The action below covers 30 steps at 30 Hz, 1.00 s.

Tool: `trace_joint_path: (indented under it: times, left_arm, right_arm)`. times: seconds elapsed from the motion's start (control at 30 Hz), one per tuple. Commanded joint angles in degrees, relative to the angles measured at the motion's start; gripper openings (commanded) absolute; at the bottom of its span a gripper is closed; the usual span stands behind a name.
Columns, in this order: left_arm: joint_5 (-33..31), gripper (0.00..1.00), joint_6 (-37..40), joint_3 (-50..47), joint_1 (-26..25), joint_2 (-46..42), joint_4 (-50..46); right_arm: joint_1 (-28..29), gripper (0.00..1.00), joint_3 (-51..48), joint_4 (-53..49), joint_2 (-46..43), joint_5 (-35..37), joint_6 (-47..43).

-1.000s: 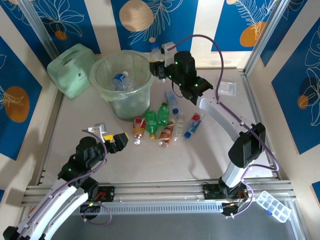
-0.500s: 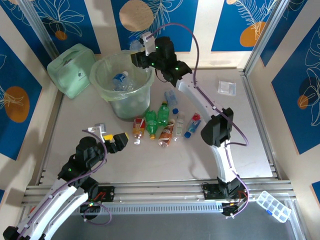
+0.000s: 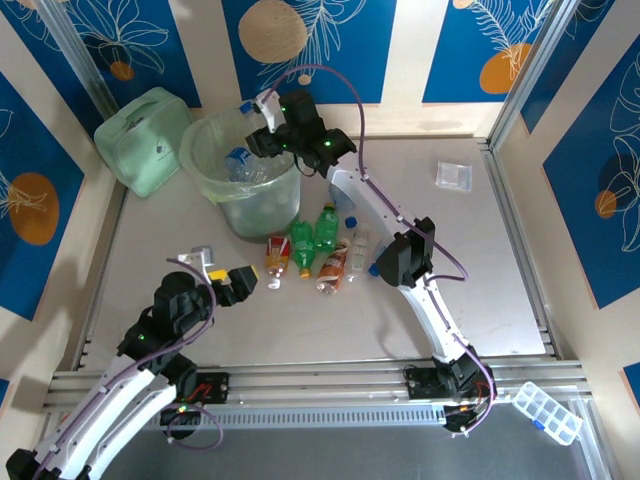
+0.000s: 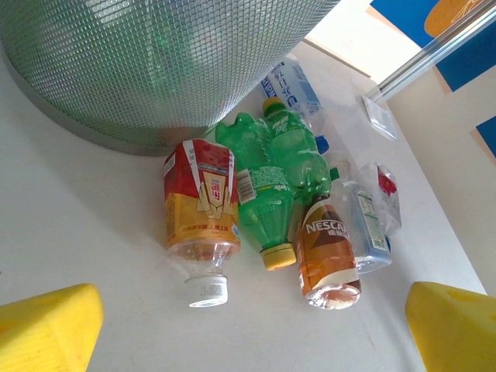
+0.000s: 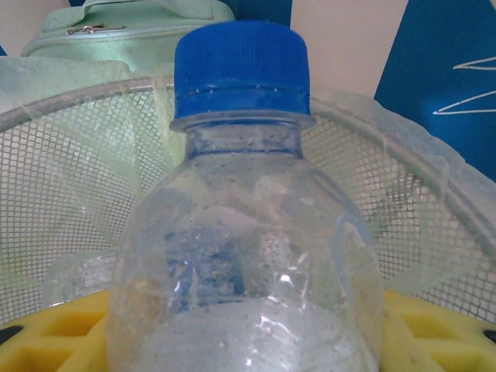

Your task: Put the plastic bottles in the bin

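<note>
Right gripper (image 3: 256, 120), we find, is clamped on a clear blue-capped bottle (image 5: 244, 232), cap pointing outward over the rim of the bin (image 3: 262, 202).

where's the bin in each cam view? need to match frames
Top external: bin upper left of centre.
Left wrist: bin's mesh wall across the top left.
Right wrist: bin's mesh behind the blue-capped bottle.
Shared landmark: pale green case beside it, top external and right wrist.

Holds clear bottle (image 3: 245, 108) in R gripper (image 3: 257, 120) above bin (image 3: 196, 148) rim, far-left of table (image 3: 480, 290); hovers L gripper (image 3: 243, 281) nr front-left, beside bottle cluster (image 3: 322, 240) mid-table.
</note>
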Motion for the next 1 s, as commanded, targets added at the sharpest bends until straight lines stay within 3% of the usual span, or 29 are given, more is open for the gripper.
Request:
trace_joint_path:
  times: [0.0, 0.33, 0.63, 0.97]
  left_arm:
    - [-0.9, 0.99, 1.7, -0.2, 0.4, 0.2, 1.5]
    - [-1.4, 0.99, 1.8, -0.1, 0.4, 0.1, 1.3]
    - [-2.2, 0.99, 1.9, 0.0, 0.4, -0.3, 0.8]
    - [-1.9, 0.99, 2.2, 0.1, 0.4, -2.1, 0.3]
  right_arm:
    - [0.3, 0.63, 2.2, -2.6, 1.1, 3.3, -2.8]
    - [0.6, 0.83, 1.9, -1.8, 1.1, 5.0, -3.1]
    - [0.8, 0.84, 1.9, -1.5, -3.0, 0.7, -0.4]
    - [1.0, 0.89, -1.7, -4.8, -13.9, 2.1, 6.3]
